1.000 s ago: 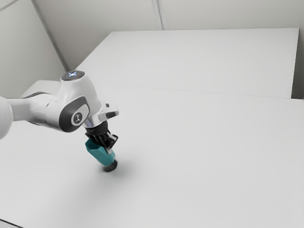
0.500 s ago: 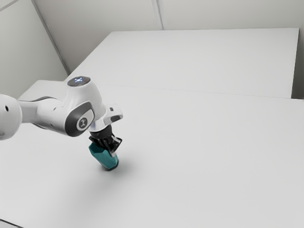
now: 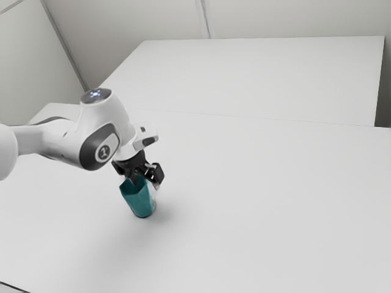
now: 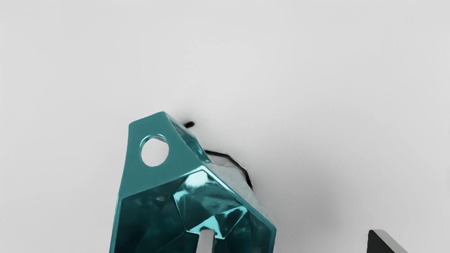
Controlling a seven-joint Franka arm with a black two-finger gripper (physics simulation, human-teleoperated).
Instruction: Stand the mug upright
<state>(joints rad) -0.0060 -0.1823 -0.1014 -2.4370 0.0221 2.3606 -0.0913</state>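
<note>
Spread Apart: Black Two-Finger Gripper (image 3: 145, 184) at Rim of Glossy Teal Faceted Mug (image 3: 140, 200)

Reaches down with one finger inside the mug and the other outside, well apart from its wall. On the smooth pale grey counter (image 3: 263, 201), mouth upward, base low, seemingly leaning a little toward the exterior view's left. Also seen by wrist view: flat teal handle with round hole (image 4: 177, 154), beyond the fingers.

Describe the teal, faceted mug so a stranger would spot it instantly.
Over the large white table, toward the exterior view's left, the white arm ends in a black two-finger gripper. The mug is there, one finger reaching into its open mouth. Unlike its white and black neighbours, it is teal and faceted, with a round hole through its handle.
</note>
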